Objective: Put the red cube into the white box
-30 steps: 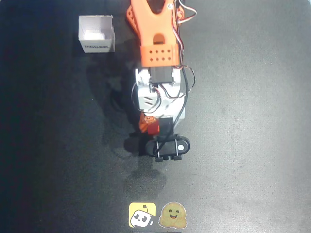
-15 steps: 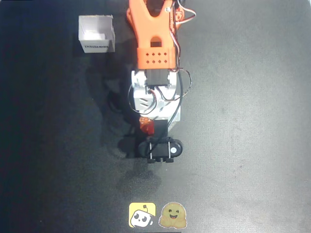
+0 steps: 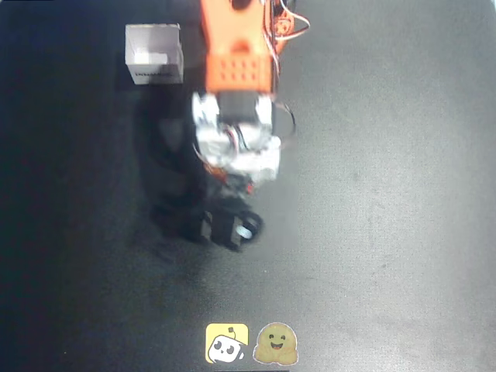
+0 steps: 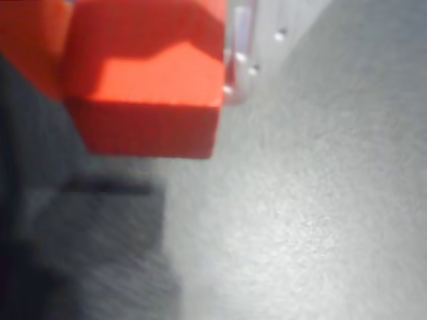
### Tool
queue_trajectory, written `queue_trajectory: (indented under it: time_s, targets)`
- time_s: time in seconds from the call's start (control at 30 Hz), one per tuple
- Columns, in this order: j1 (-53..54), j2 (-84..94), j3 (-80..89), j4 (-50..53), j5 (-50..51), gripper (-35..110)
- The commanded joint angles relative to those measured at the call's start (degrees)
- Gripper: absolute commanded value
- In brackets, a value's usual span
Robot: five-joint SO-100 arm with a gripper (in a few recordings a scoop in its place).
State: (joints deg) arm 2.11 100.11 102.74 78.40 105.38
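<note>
- Wrist view: the gripper (image 4: 143,80) pinches the red cube (image 4: 147,87), seen close above the table (image 4: 313,220).
- Overhead view: the white box (image 3: 154,53) sits upper left, apart from the blurred arm (image 3: 232,101).

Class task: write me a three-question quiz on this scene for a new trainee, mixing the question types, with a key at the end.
1. True or false: the cube is already inside the box.
2. Multiple choice: in the overhead view, the box sits at the A) top left, B) bottom right, C) centre of the table.
3. Short answer: what lies at the bottom edge of the overhead view?

Key
1. False. The wrist view shows the cube up close at the gripper, off the table; the box stands apart with no cube in it.
2. A.
3. Two stickers, one yellow with a robot figure, one a smiling face.
</note>
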Motion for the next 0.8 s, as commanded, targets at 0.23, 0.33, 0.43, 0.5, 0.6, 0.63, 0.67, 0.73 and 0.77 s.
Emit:
queue_trajectory:
  time_s: [0.23, 0.33, 0.43, 0.5, 0.6, 0.63, 0.67, 0.73, 0.77]
  targets:
    - [18.02, 25.58, 14.85, 5.01, 9.49, 0]
    - [27.77, 26.63, 14.15, 8.26, 7.47, 0]
    - [37.0, 26.81, 13.54, 9.58, 5.36, 0]
    - [42.45, 26.72, 13.8, 9.67, 4.31, 0]
    - [48.25, 27.6, 13.71, 10.72, 3.69, 0]
    - [49.48, 27.95, 13.54, 11.51, 3.69, 0]
    - [50.62, 28.21, 13.54, 12.3, 3.87, 0]
    - [52.73, 29.62, 14.33, 12.92, 3.87, 0]
    - [53.53, 29.97, 14.5, 13.62, 3.96, 0]
